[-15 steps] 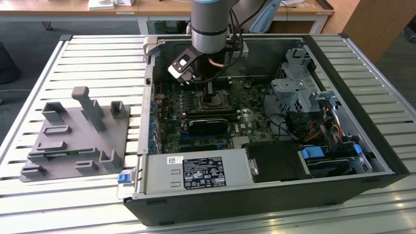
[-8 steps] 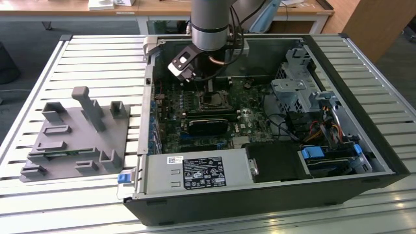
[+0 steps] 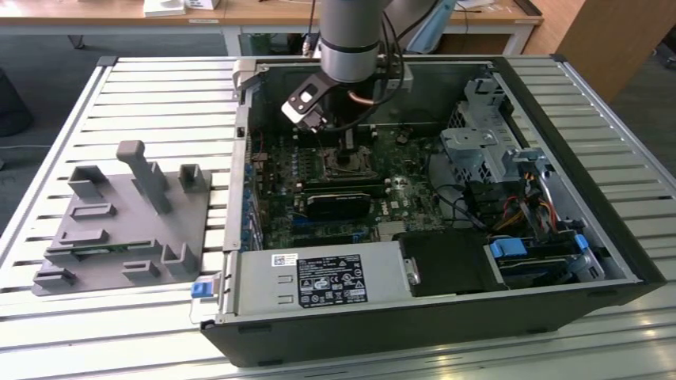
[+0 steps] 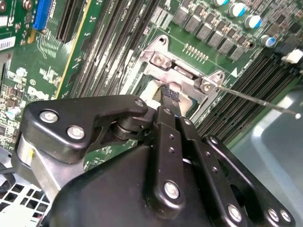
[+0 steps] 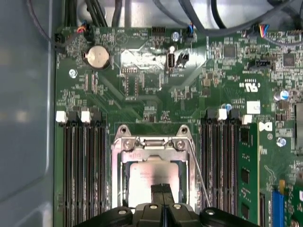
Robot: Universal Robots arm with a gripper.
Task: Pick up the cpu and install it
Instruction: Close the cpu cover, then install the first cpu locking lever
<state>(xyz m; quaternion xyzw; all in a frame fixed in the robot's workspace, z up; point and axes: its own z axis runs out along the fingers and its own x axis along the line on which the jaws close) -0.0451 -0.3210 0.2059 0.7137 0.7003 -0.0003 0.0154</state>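
Observation:
The cpu [image 5: 147,176], a flat silver-grey square, lies flat inside the metal socket frame [image 5: 154,143] on the green motherboard. My gripper [image 5: 161,190] hangs right over it, its two black fingers pressed together and their tips at the chip's top face near one edge. Whether the tips touch the chip I cannot tell. In the second wrist view the gripper [image 4: 169,96] reaches down into the socket frame [image 4: 163,61], with a pale bit of the cpu [image 4: 150,90] beside the tips. In the exterior view the gripper [image 3: 349,147] stands upright above the socket [image 3: 346,165] inside the open computer case.
A thin socket lever [image 5: 199,176] stands out beside the frame. Black memory slots [image 5: 85,170] flank the socket, and a green memory stick [image 5: 246,172] sits on one side. The power supply [image 3: 317,281] and drive cage [image 3: 486,150] crowd the case. A grey fixture tray [image 3: 116,229] lies at the exterior view's left.

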